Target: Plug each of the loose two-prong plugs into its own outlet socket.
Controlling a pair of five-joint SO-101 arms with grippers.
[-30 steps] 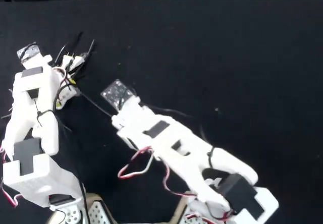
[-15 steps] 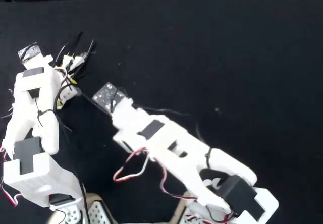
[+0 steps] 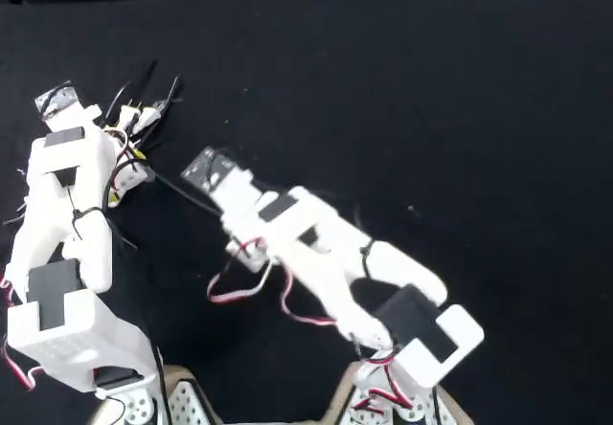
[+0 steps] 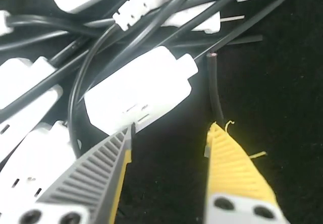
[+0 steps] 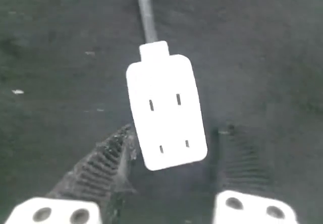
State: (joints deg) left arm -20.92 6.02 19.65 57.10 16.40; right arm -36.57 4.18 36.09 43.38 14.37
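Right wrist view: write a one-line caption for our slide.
Open right gripper straddles the end of a white outlet socket lying on the black table.

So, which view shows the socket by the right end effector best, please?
The right wrist view: the socket lies face up, slots plain. In the high view the right arm hides it; the left wrist view faces other sockets.
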